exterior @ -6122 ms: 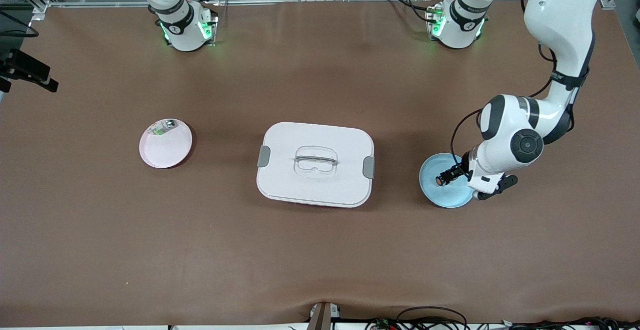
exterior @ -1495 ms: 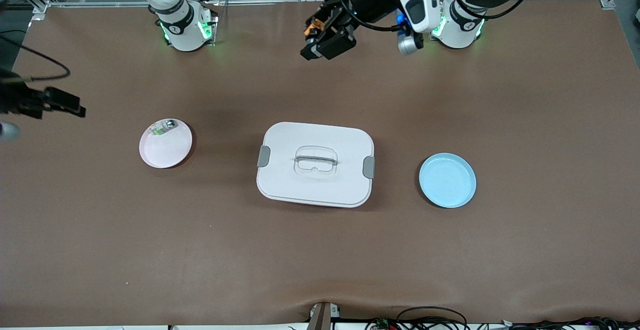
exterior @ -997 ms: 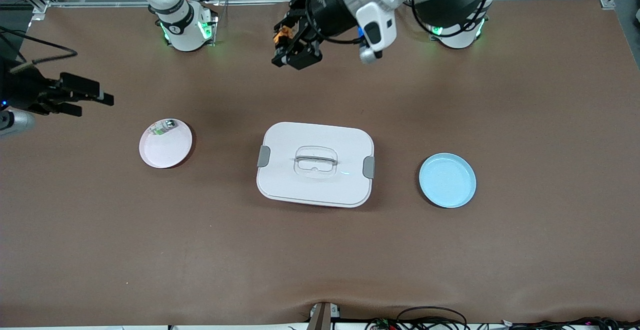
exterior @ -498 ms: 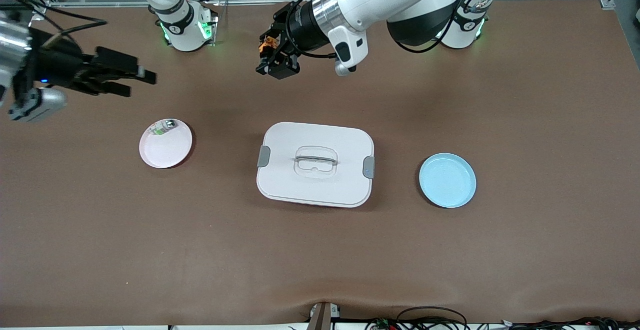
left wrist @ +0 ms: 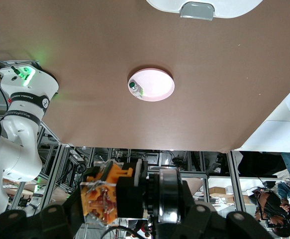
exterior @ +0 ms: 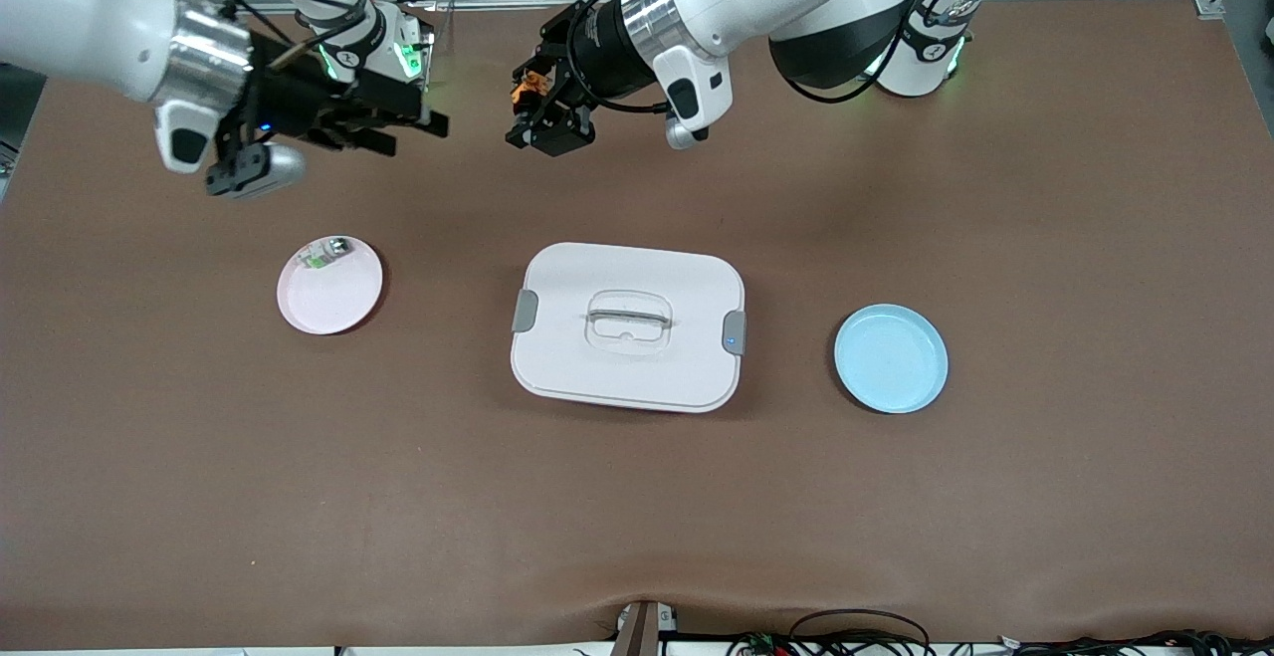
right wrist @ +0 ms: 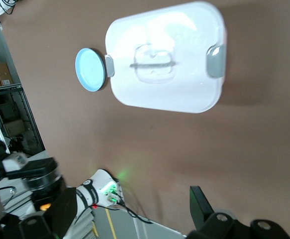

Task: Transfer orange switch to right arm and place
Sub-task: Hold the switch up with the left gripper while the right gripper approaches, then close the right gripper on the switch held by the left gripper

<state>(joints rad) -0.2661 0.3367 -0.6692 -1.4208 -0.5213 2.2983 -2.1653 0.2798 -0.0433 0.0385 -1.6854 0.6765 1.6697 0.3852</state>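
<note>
Matt brown table cover (exterior: 995, 497), glossy white plastic lidded box (exterior: 627, 357), smooth blue plate (exterior: 891, 358).

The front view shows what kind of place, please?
Most likely a robotics lab or test bench. Two Franka arms stand bolted at the edge of a brown table, aluminium framing and loose cables ring it, and the props are few: a white lidded box, a pink plate, a blue plate.

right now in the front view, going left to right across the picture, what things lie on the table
round pink plate holding a small white-and-green part → white rectangular lidded box with grey latches → round light-blue plate
</note>
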